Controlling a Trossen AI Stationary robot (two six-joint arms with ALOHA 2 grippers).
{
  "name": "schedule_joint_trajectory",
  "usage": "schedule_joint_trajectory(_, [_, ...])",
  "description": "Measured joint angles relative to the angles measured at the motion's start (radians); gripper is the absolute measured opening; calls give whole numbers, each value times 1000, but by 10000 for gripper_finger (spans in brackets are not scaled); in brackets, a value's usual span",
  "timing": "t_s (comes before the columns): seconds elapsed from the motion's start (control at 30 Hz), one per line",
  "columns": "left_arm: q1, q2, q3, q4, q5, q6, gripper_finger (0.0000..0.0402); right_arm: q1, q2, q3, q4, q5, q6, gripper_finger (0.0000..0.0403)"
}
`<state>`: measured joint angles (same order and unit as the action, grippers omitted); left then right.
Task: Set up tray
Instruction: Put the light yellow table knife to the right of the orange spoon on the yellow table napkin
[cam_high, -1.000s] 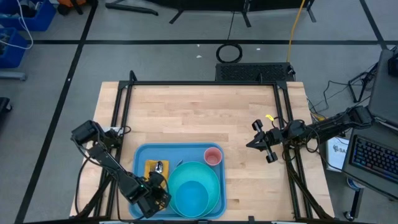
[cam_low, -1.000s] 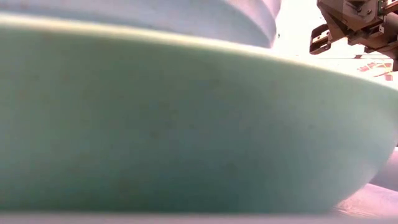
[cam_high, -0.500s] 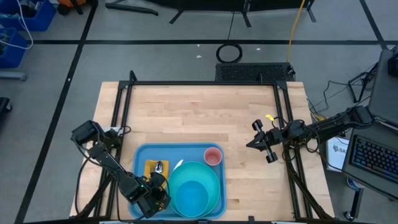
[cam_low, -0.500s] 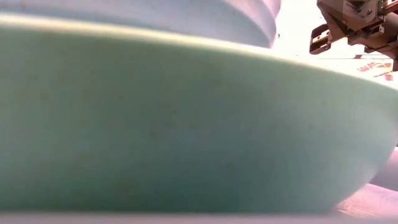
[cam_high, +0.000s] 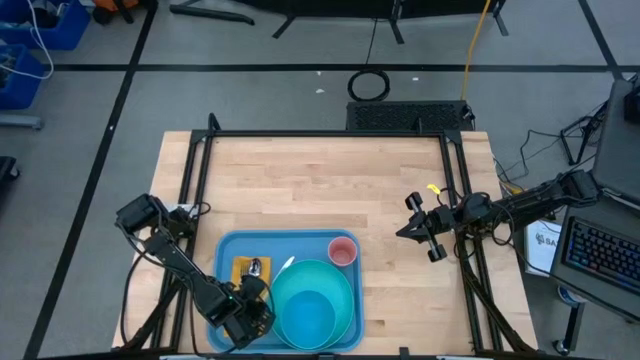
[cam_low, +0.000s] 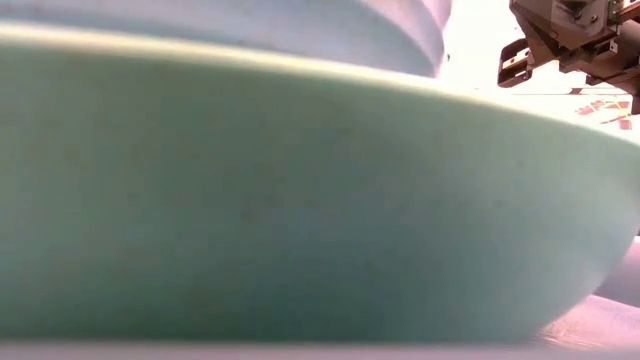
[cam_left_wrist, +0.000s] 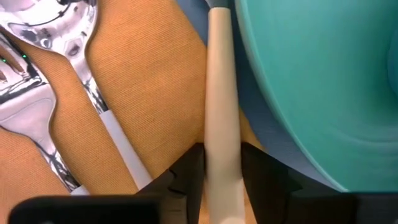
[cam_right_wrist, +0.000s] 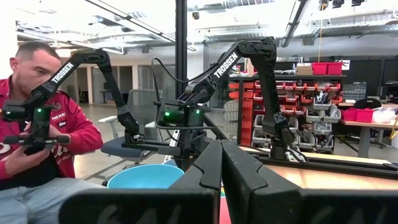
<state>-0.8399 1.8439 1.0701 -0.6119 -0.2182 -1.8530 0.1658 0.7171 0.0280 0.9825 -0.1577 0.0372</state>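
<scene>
The desk is of light wood and stands on a grey floor with dark lines. In the high view the blue tray lies at the near edge of the desk, a little toward the left side. On the tray there are a turquoise plate with a blue bowl on it, a small pink cup in the far right corner of the tray, and an orange napkin on its left part, with shiny cutlery on the napkin. The left gripper is low over the left near part of the tray, just beside the plate. The right gripper hangs over the bare desk to the right of the tray, well apart from it.

In the low view the side of the turquoise plate fills nearly all the picture, and part of a gripper shows at the upper right.

In the left wrist view the fingers of the left gripper stand on both sides of a cream utensil handle and grasp it. The handle lies over the napkin, beside the plate. A metal spoon and fork lie on the napkin.

In the right wrist view the fingers of the right gripper are clenched together with nothing between them. Behind is a workshop with shelves, and a person in a red top sits there.
</scene>
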Motion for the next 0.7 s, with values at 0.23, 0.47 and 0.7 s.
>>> schedule_joint_trajectory(0.23, [-2, 1, -1, -7, -9, -30, 92, 0, 0, 0, 0, 0, 0, 0])
schedule_joint_trajectory(0.47, [-5, 2, -2, -10, -18, -46, 90, 0, 0, 0, 0, 0, 0, 0])
schedule_joint_trajectory(0.7, [-7, 3, -2, -10, -37, -64, 89, 0, 0, 0, 0, 0, 0, 0])
